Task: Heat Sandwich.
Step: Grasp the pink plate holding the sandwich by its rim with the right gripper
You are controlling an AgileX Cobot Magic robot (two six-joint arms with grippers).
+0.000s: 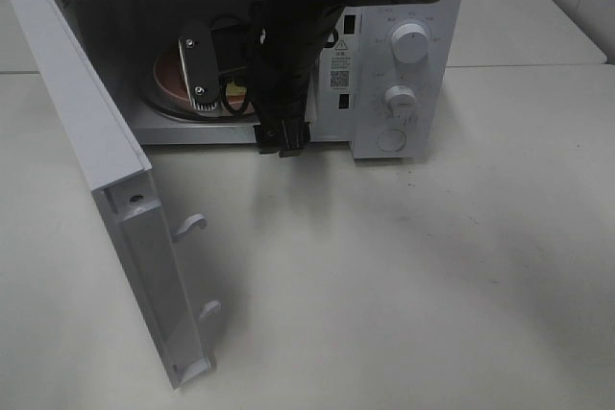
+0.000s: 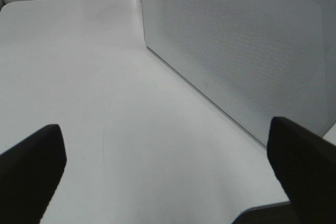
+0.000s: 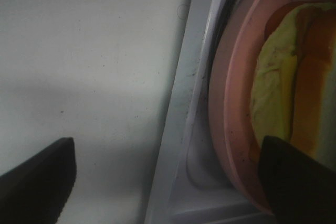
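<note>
My right jaws (image 3: 168, 182) stand apart, gripping nothing, so the sandwich (image 3: 278, 93) rests free on its pink plate (image 3: 231, 103) inside the microwave (image 1: 404, 64), just beside them. My left jaws (image 2: 168, 177), apart too, hang over the table (image 2: 79, 77).

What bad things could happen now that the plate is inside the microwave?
1. The right gripper is open and reaches into the microwave beside the pink plate. Pulling out, a finger might catch the rim and drag the plate and sandwich along.
2. The door stands wide open. Closing it before the arm is out could pinch it.
</note>
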